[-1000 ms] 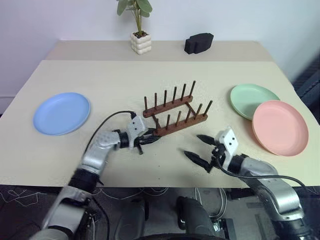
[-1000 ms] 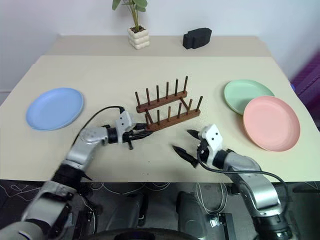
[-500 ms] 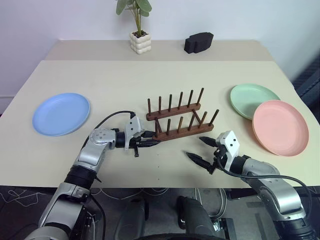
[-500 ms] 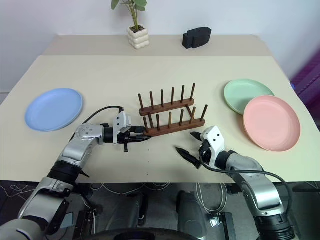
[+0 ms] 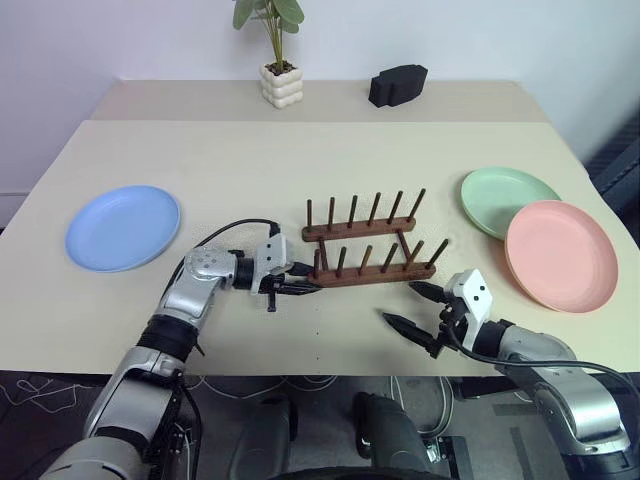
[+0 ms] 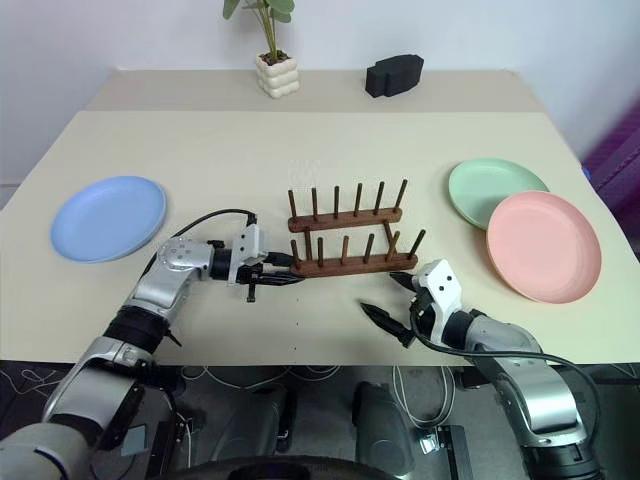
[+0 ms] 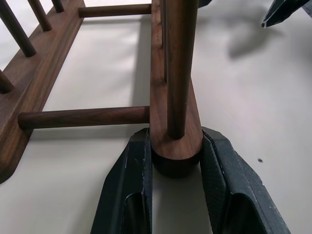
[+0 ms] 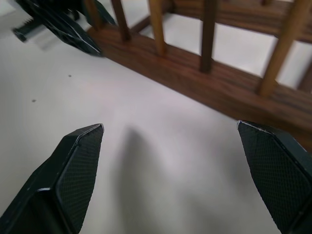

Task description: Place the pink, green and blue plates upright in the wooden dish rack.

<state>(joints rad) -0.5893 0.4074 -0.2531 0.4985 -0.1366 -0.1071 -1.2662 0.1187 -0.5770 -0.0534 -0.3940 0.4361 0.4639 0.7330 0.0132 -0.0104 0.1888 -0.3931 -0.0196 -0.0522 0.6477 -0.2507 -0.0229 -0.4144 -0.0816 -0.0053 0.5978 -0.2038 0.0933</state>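
From the head views, the wooden dish rack [image 5: 368, 246] stands mid-table, the blue plate [image 5: 122, 226] well off to its left, the green plate [image 5: 507, 200] and pink plate [image 5: 559, 254] overlapping at the right. In the left wrist view, the left gripper [image 7: 176, 165] has its fingers clamped on the end of the rack's near rail. In the right wrist view, the right gripper [image 8: 181, 161] holds its fingers wide apart, empty, near that rail

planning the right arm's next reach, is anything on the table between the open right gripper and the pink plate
Nothing visible does. The right gripper hangs open near the wooden dish rack, and bare table lies between it and the pink plate.
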